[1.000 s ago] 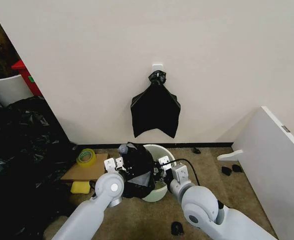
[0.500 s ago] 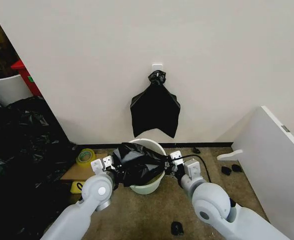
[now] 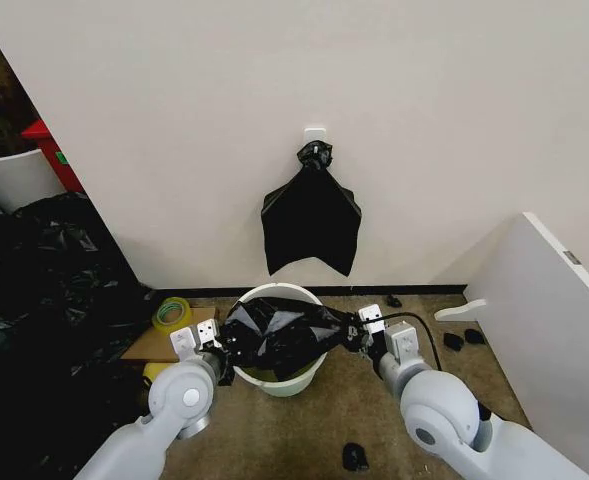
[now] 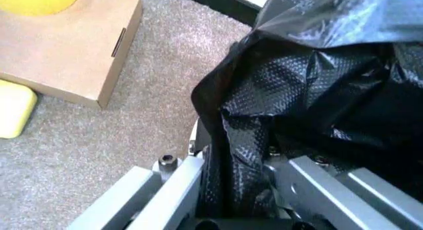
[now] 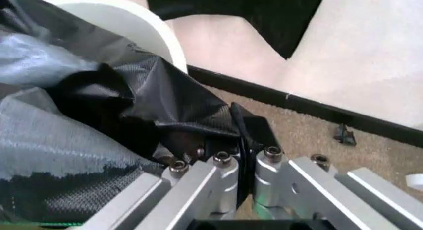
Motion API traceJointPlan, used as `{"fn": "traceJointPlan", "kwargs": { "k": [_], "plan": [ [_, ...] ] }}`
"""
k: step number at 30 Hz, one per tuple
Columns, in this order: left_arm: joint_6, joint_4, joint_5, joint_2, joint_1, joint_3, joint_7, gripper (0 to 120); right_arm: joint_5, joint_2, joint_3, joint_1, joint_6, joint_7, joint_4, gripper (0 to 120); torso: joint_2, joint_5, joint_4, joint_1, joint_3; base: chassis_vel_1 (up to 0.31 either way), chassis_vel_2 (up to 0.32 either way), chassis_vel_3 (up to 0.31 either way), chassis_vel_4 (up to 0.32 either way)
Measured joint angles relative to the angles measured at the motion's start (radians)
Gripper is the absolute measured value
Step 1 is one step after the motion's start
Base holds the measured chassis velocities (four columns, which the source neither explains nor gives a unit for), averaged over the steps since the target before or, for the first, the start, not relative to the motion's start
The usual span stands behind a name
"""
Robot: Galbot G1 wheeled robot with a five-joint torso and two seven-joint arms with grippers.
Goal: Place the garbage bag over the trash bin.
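We're looking down from the head view at the trash bin (image 3: pixel 277 378) on the carpet by the wall, with the garbage bag (image 3: pixel 279 333) stretched across its mouth between both arms. The left gripper (image 3: pixel 221 343) sits at the bin's left side and the right gripper (image 3: pixel 355 333) at its right side, each with black plastic bunched at its tip. The bag spans from one gripper to the other, sagging over the rim, with the far arc of white rim bare beyond it.

The left wrist view gives us what the head view can't: the left gripper (image 4: pixel 235 190) has its metal jaws pinched on a fold of the garbage bag (image 4: pixel 310 91), the textured film rising away from them. Out past that gripper we also see a cardboard box (image 4: pixel 63 44) on the carpet and a yellow sponge (image 4: pixel 13 111) beside it.

The right wrist view matches on the other side: the right gripper (image 5: pixel 241 163) is clamped on a pleat of the garbage bag (image 5: pixel 99 106), and the trash bin (image 5: pixel 126 24) rim curves just beyond it. Behind, a second black bag (image 5: pixel 264 14) hangs on the wall above the baseboard.
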Motion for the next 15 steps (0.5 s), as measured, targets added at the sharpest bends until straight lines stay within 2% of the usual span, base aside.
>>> {"fn": "traceJointPlan", "kwargs": {
  "k": [3,6,7,12,15],
  "plan": [
    [0.0,-0.019,0.009,0.012,0.007,0.0,0.004,0,-0.054,-0.007,0.0,-0.026,0.014,-0.033,0.031,5,0.0,0.0,0.0,0.0,0.0,0.0,0.0,0.0,0.0],
    [0.005,-0.043,0.036,0.028,0.014,0.0,0.018,0,-0.115,-0.025,0.003,-0.059,0.038,-0.085,0.082,15,0.0,0.0,0.0,0.0,0.0,0.0,0.0,0.0,0.0],
    [0.007,-0.058,0.046,0.038,0.018,0.0,0.023,0,-0.147,-0.044,0.015,-0.084,0.05,-0.125,0.115,23,0.0,0.0,0.0001,0.0,0.0,0.0,0.0,0.0,0.0],
    [0.01,-0.077,0.049,0.049,0.022,-0.002,0.027,0,-0.194,-0.078,0.043,-0.128,0.07,-0.184,0.16,35,0.0,-0.0001,-0.0001,0.0,0.0,0.0,0.0,0.0,0.0],
    [0.009,-0.105,0.057,0.066,0.032,-0.006,0.037,0,-0.248,-0.135,0.088,-0.168,0.098,-0.305,0.229,53,0.0,-0.0001,-0.0002,0.0,0.0,0.0,0.0,0.0,0.0]
  ]
}}
